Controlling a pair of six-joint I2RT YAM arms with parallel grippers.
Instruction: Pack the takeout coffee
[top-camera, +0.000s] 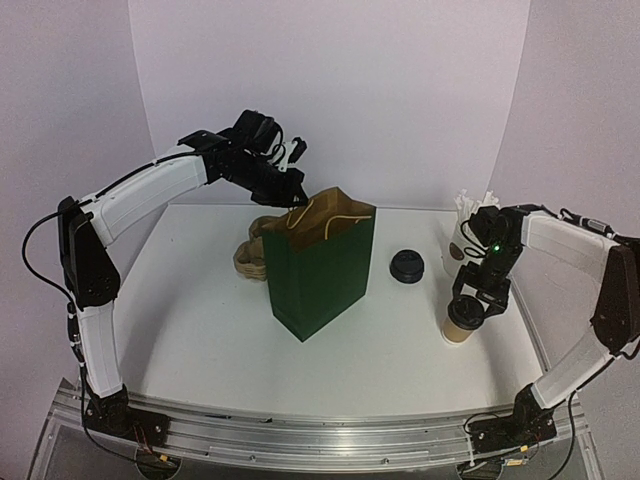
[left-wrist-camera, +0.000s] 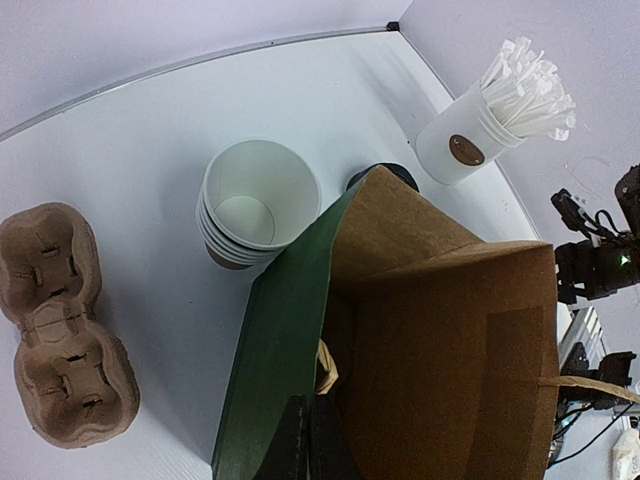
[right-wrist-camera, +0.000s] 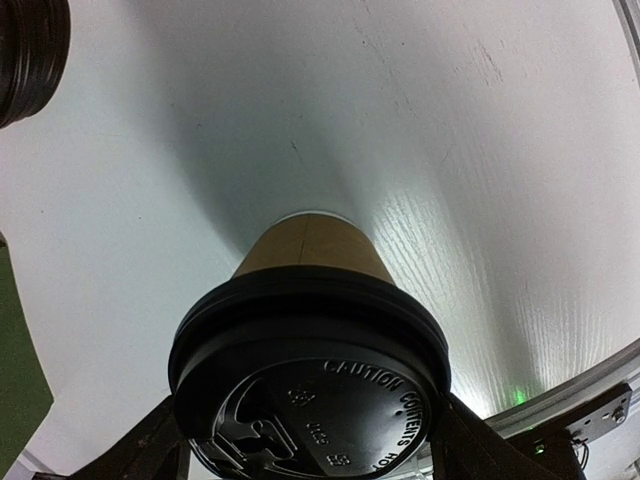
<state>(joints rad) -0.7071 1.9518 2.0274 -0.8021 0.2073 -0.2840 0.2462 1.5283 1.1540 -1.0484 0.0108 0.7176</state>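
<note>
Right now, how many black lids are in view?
2. One black lid caps the takeout coffee at the right tool; a loose lid lies on the table beside the green bag, possibly a stack.

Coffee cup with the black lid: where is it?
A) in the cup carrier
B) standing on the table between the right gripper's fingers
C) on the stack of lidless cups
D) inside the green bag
B: the coffee stands on the table right of the bag, with the right gripper straddling it.
</note>
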